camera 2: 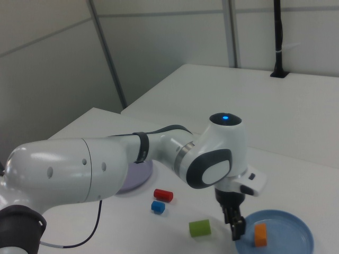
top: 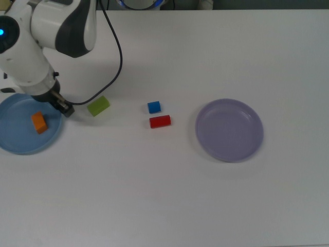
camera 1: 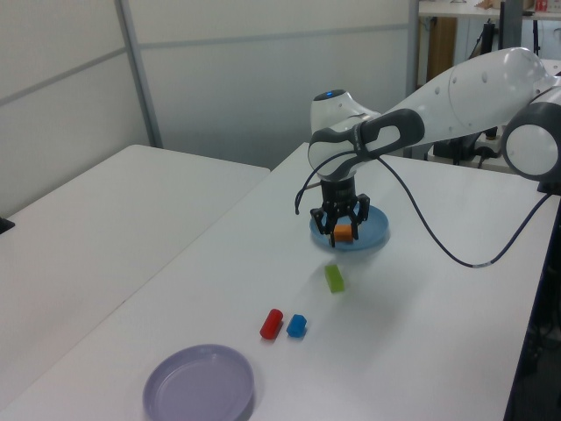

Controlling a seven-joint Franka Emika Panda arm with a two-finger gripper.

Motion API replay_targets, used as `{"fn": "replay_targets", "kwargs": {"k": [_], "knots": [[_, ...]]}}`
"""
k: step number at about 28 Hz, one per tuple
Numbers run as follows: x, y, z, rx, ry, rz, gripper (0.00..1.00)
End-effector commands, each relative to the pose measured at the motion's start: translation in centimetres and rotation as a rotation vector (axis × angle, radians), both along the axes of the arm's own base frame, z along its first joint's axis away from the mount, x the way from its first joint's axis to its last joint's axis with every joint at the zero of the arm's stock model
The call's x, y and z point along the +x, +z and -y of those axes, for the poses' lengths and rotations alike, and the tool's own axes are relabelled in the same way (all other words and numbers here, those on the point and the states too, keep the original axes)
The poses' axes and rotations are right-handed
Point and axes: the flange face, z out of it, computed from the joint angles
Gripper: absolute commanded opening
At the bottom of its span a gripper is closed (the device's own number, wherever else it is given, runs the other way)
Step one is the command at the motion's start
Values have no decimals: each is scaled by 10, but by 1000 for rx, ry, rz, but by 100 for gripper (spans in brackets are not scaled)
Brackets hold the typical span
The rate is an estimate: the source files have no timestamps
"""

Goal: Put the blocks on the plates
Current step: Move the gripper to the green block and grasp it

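One orange block [top: 39, 122] flat on blue plate [top: 15, 144], long axis near vertical in top view

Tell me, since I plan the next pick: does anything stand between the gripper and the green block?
Nothing visible does. The gripper hangs at the blue plate's rim, and only bare table lies between it and the green block. The orange block lies on the plate, on the other side.

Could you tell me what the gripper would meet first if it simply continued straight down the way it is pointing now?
Probably the near rim of the light blue plate or the table just beside it: the gripper points down at that edge, clear of the orange block. Depth is uncertain.
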Motion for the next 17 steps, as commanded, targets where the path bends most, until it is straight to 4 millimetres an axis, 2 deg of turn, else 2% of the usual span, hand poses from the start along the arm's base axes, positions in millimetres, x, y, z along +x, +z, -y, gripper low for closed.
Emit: {"fn": "replay_targets", "kwargs": {"k": [1, 5, 10, 11, 13, 17], "knots": [[-9, -1, -36, 18, -40, -34, 62], [-7, 0, -53, 35, -28, -29, 62], [-4, 1, -63, 79, -42, -15, 62], [-2, -1, -74, 80, -25, -19, 62], [-1, -3, -83, 80, -11, -24, 62], [-5, -15, -90, 81, 0, -40, 61]]}}
